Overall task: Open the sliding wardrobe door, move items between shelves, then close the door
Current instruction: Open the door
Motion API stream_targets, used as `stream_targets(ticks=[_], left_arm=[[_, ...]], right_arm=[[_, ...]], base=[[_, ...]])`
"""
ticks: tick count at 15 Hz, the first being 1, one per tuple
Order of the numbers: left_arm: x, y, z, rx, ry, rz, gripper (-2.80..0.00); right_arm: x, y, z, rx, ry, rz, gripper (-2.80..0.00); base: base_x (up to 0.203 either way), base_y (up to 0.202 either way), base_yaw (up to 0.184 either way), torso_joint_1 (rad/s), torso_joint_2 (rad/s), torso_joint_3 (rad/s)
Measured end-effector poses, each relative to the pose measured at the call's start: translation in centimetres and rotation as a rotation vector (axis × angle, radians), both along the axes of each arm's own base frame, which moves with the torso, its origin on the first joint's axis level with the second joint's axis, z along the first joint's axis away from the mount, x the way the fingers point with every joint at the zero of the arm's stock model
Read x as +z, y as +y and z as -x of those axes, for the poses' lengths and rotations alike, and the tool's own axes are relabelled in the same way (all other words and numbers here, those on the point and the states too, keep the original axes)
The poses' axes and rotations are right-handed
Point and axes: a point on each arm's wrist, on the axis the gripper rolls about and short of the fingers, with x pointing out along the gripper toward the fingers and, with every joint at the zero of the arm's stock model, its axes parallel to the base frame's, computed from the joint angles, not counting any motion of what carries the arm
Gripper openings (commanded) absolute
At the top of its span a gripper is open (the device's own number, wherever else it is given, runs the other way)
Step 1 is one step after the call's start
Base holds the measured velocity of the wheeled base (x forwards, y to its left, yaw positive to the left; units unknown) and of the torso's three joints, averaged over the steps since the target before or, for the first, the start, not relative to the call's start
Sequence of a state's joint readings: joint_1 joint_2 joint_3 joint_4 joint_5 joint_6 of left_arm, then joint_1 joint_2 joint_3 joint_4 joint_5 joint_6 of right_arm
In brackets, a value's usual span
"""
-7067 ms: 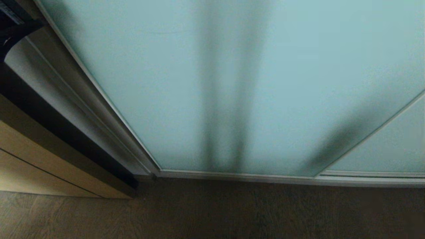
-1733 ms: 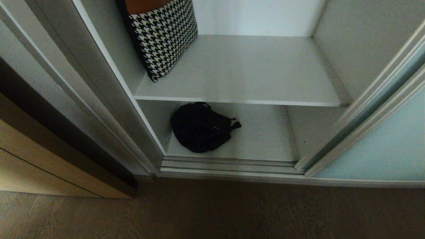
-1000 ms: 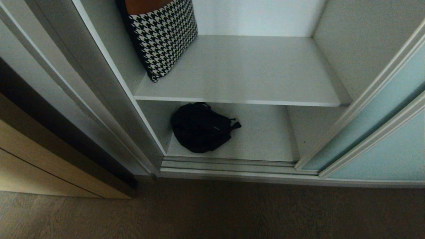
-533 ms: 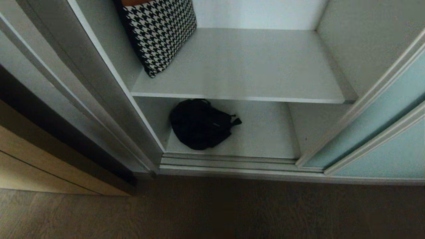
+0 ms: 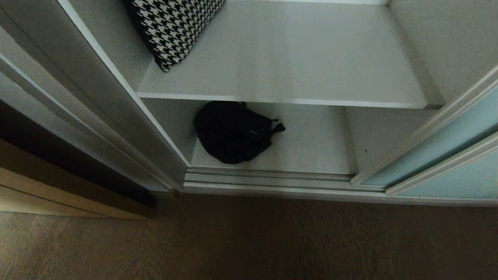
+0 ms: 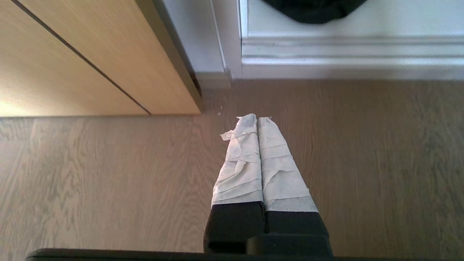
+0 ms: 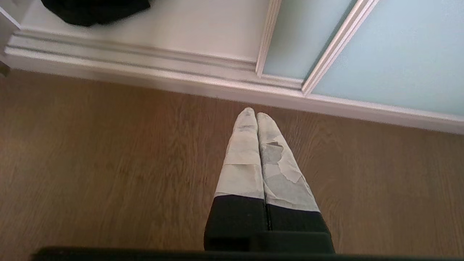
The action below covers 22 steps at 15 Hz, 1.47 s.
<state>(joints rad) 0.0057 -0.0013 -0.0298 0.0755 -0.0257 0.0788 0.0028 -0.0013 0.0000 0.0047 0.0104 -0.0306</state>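
The sliding wardrobe door (image 5: 447, 140) of frosted pale blue-green glass stands pushed to the right, so the wardrobe is open. Inside, a black-and-white houndstooth bag (image 5: 171, 27) leans at the left of the upper shelf (image 5: 288, 70). A black bag (image 5: 233, 132) lies on the bottom shelf (image 5: 315, 144) below it. Neither gripper shows in the head view. My left gripper (image 6: 256, 117) is shut and empty over the wooden floor, short of the wardrobe's left corner. My right gripper (image 7: 256, 113) is shut and empty over the floor in front of the door's (image 7: 398, 47) bottom frame.
A ridged silver floor track (image 5: 272, 181) runs along the wardrobe's threshold. A tan wooden panel (image 5: 46, 194) stands left of the wardrobe, and shows too as the wooden panel (image 6: 90, 58) beside my left gripper. Brown wooden floor (image 5: 272, 241) lies in front.
Seven seconds ago the door covered the opening; it now stands slid right. In the last second the whole head view has tilted downward, so the shelves and bags sit higher in the picture.
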Motion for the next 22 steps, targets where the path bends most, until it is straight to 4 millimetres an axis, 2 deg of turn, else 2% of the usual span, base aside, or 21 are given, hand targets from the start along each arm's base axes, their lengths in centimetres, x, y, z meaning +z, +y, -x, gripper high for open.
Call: stream_targets(ticks=[22], left_arm=[[0.02,0.00,-0.03,0.000,0.000,0.000,-2.80]], right_arm=[[0.00,0.00,-0.01,0.000,0.001,-0.001,-2.80]], base=[[0.000,0.000,0.000,0.003,0.00,-0.194]])
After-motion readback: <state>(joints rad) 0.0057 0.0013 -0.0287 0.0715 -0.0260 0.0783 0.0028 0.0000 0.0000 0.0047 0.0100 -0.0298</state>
